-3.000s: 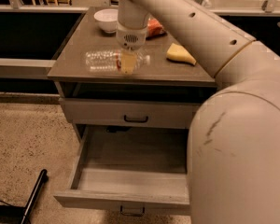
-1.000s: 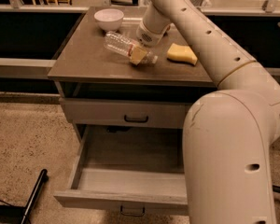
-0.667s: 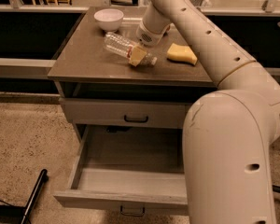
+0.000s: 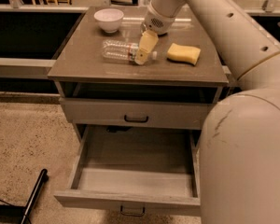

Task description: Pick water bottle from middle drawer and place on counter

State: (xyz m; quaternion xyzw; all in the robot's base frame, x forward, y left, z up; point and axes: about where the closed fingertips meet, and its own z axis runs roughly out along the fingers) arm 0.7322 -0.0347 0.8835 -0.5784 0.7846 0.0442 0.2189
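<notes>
— What's on the worktop [image 4: 84,62]?
— The water bottle [image 4: 117,51] lies mid-frame, with the claw [image 4: 143,57] at its right end. The sponge [image 4: 183,53] is further right and the bowl [image 4: 108,20] behind, upper left.
— Below?
— A closed drawer [image 4: 136,113], and under it the middle drawer [image 4: 130,199], open.

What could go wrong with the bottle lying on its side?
The water bottle lies on its side on the counter, so it might roll toward an edge once the gripper at its cap end lifts away. If it rolled off the front, it could drop into the open middle drawer. The yellow sponge sits close by; a sideways move could bump it.
</notes>
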